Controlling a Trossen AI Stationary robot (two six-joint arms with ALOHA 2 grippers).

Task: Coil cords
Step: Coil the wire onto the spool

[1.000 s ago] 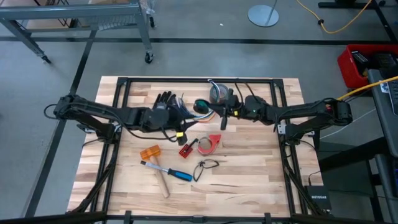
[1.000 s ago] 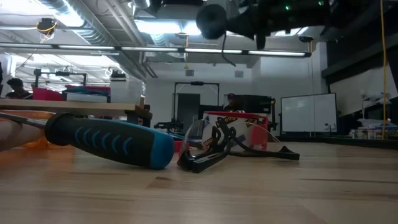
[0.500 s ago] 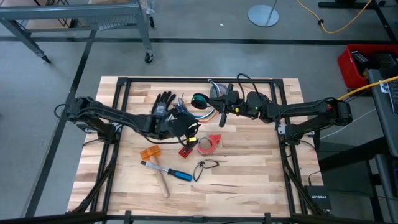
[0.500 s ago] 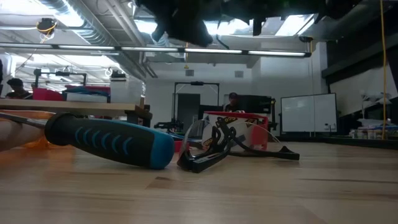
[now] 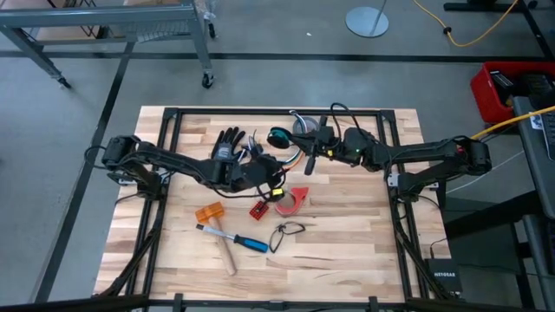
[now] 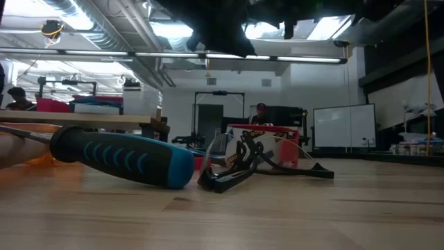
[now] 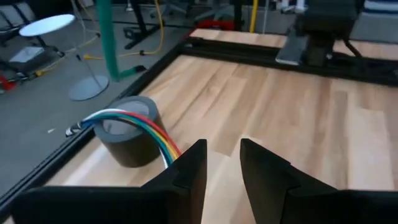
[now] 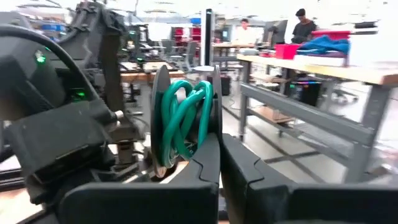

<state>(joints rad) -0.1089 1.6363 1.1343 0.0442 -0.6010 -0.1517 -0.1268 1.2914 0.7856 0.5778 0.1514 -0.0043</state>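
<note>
cords (image 7: 146, 127): one bundle, just ahead of left gripper (image 7: 222, 163), fingers slightly apart, empty | right gripper (image 8: 219, 146): pinching one green coil (image 8: 185, 118) | one grey roll (image 7: 127, 134) under cords

arms (image 5: 173, 162): dark, jointed | cabling: black | wrist light: green, probably LED

I am working in a robotics lab or workshop; my butcher-block table (image 5: 347, 243) sits in a black metal frame on a bare grey concrete floor (image 5: 69, 113); exposed ducts and strip lights (image 6: 104, 28) run across an open ceiling; a whiteboard (image 6: 343, 125) stands at the back; workbenches (image 8: 323, 71) carry bins and gear; people (image 8: 305, 22) stand among them; a yellow cable (image 5: 460, 30) trails over the floor beside a red toolbox (image 5: 507, 91).
</note>
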